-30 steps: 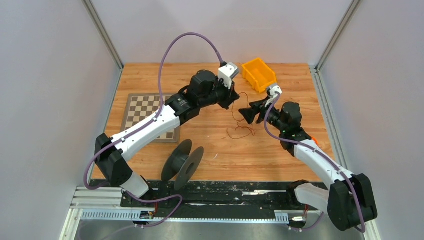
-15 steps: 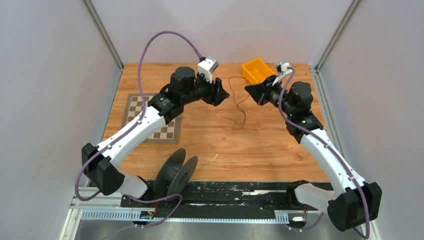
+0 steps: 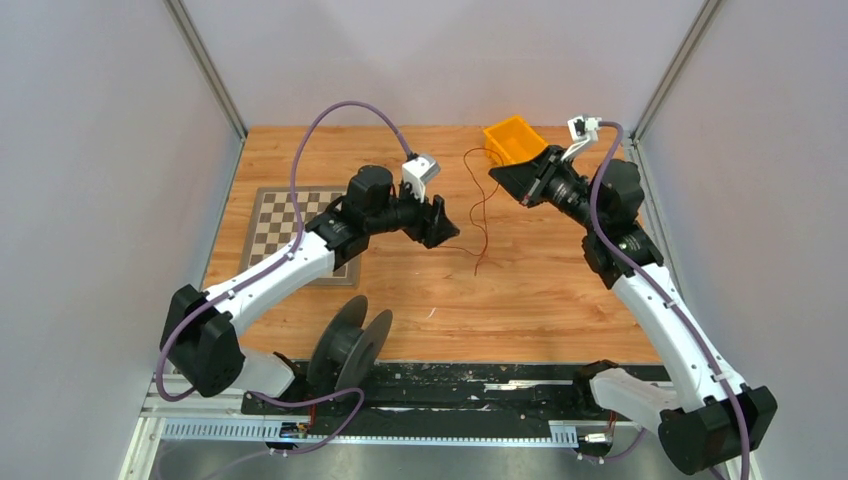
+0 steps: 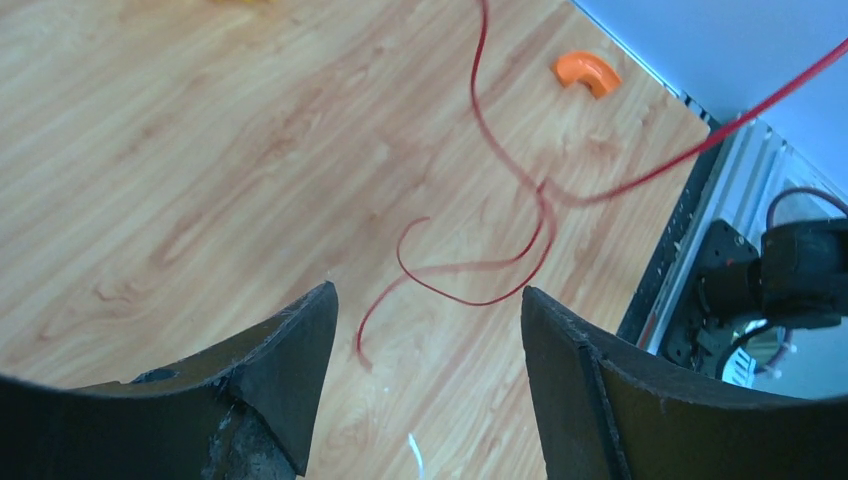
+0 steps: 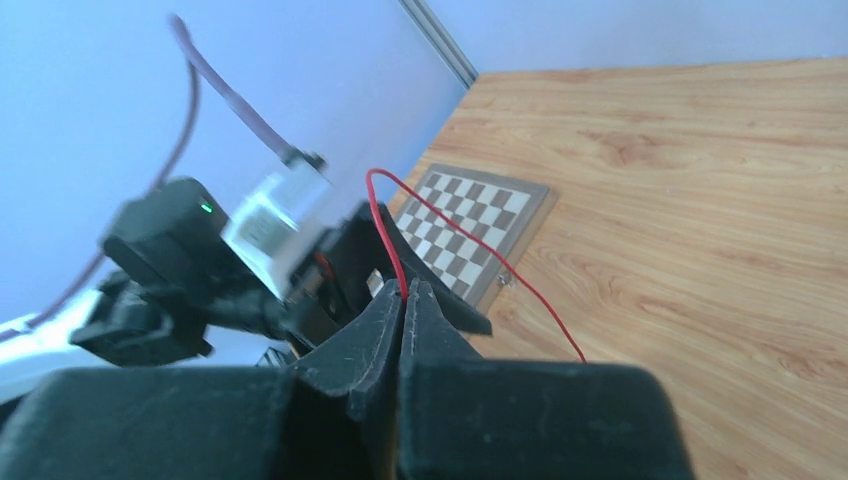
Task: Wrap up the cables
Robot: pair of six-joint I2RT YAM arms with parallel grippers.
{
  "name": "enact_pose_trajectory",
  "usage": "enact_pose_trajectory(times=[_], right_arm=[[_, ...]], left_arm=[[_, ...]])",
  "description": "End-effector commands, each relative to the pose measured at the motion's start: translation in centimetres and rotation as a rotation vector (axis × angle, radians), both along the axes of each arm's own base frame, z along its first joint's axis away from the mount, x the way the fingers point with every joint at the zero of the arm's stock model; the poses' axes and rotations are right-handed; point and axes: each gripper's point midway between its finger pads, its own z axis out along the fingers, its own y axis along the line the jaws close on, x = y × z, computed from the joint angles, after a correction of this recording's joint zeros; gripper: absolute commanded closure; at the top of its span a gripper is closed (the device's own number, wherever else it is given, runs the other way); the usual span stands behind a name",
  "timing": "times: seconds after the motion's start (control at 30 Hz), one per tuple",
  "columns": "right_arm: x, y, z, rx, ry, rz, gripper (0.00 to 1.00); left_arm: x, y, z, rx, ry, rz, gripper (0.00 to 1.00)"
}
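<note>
Wooden tabletop (image 3: 520, 300) fills the floor between grey walls, with bare wood across its middle and right. At the near edge a dark grey spool (image 3: 348, 345) stands on its rims beside the left arm's base. That arm reaches forward over the chessboard (image 3: 275, 215), and the left gripper (image 4: 425, 300) points right, fingers (image 4: 290, 350) spread wide and gripping nothing. The thin red wire (image 4: 470, 270) loops over the wood in the gap between them; whether it touches them I cannot tell. Farther back the right arm rises steeply from its base. The right gripper (image 5: 405, 290) is pinched tight on the wire's upper stretch, which hangs down in curls from there. An orange bin (image 3: 512, 140) sits behind it at the far edge.
</note>
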Motion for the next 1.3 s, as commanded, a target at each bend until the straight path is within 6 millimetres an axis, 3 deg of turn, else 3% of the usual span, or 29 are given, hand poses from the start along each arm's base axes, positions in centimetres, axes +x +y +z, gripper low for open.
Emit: enact_pose_trajectory(times=[0.0,0.27,0.47,0.6,0.8,1.13,1.27], right_arm=[[-1.9,-0.8,6.2,0.094,-0.106,-0.022,1.0],[-3.3,-1.1,7.9,0.103,-0.158,-0.009,1.0],[-3.4,-1.3,7.7,0.093,-0.169,-0.015,1.0],[-3.5,-1.4,7.6,0.087,-0.175,-0.019,1.0],[-3.6,-1.6,7.5,0.079,-0.189,-0.028,1.0],[-4.1,-2.0,7.2,0.063,-0.218,-0.041,1.0],[-4.3,-2.1,7.1,0.057,-0.226,-0.041,1.0]], left_arm=[[-1.7,-0.4,3.3,-0.11,-0.1,-0.075,0.24],[-1.4,0.2,1.6,-0.025,-0.082,-0.066,0.24],[1.7,2.0,0.8,0.018,0.076,0.208,0.26],[0.8,1.4,-0.2,-0.086,0.303,0.279,0.27],[0.3,0.5,-0.2,-0.205,0.488,0.321,0.28],[-0.8,-1.3,-1.7,-0.299,0.736,0.229,0.35],[-1.1,-2.0,-1.3,-0.365,0.797,0.162,0.39]])
